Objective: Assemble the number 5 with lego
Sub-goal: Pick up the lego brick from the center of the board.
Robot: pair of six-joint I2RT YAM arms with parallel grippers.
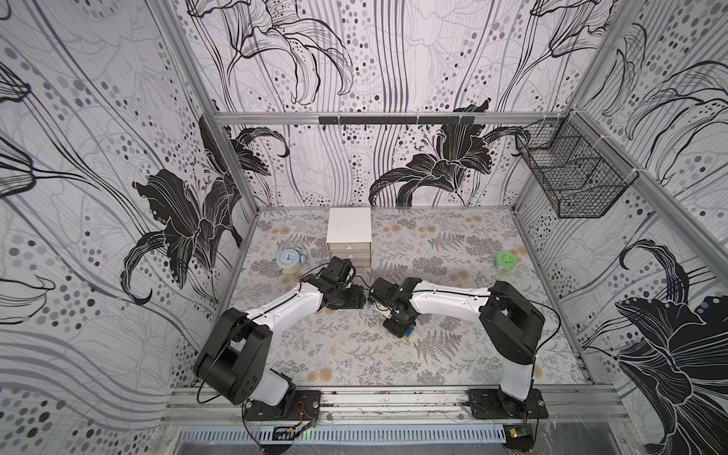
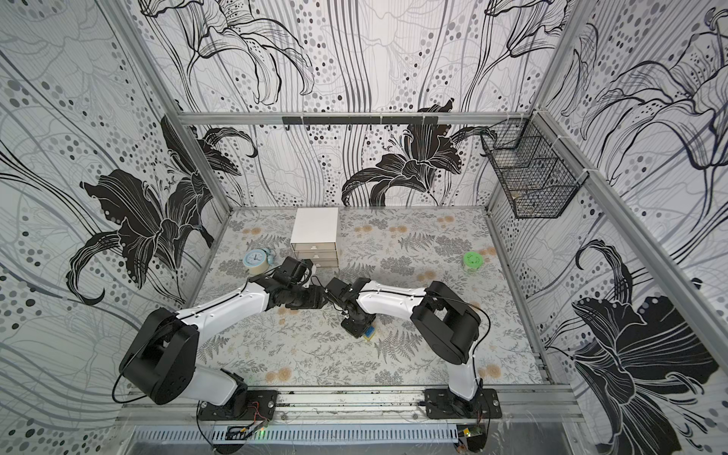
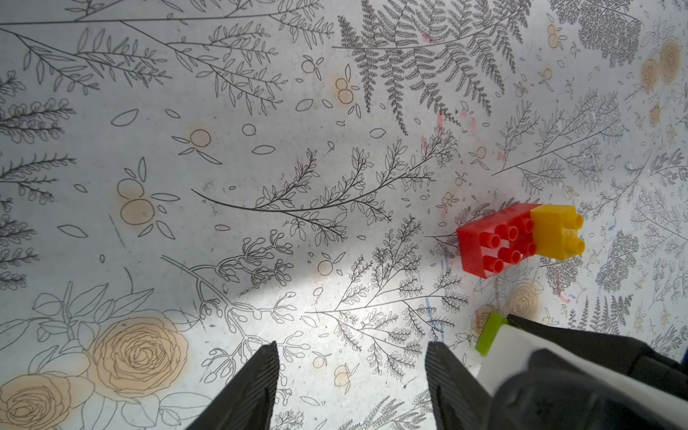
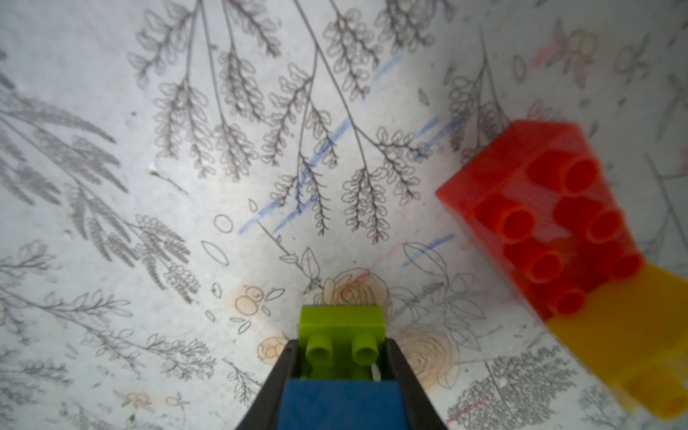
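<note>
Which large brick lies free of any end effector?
The red brick, yellow brick on its end; green brick and blue brick sit in the right end effector.

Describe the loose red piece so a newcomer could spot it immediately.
On the floral tabletop, look beside the right pincer, which grips a green-and-blue stack. There lies a studded red brick. It is the only red thing around, with a small yellow brick joined onto one end.
</note>
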